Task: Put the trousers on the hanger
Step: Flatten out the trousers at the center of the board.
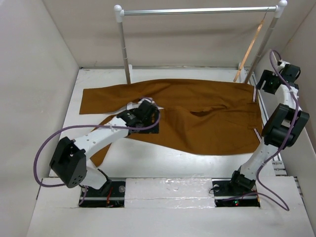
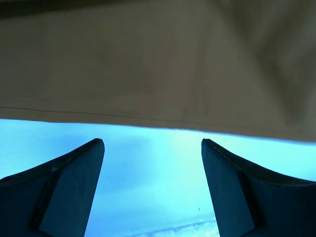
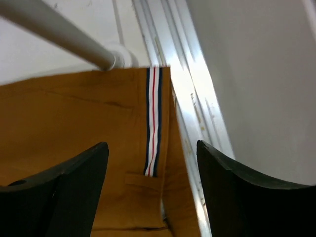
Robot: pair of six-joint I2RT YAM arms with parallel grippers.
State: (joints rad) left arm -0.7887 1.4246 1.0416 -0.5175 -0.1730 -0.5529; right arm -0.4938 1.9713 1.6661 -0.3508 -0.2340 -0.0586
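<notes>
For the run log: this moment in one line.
trousers spread on table | hanger at rail, bare | left fingers open, at trousers edge | right fingers open, over waistband

trousers (image 1: 207, 118): rust-brown, spread flat, waistband right, legs left | hanger (image 1: 252, 47): tan wood, hanging from rail (image 1: 197, 10), right end

Rail (image 1: 197, 10) and hanger (image 1: 251, 48) across the back, walls (image 1: 34, 74) close — open table (image 1: 163, 160) nearside
</notes>
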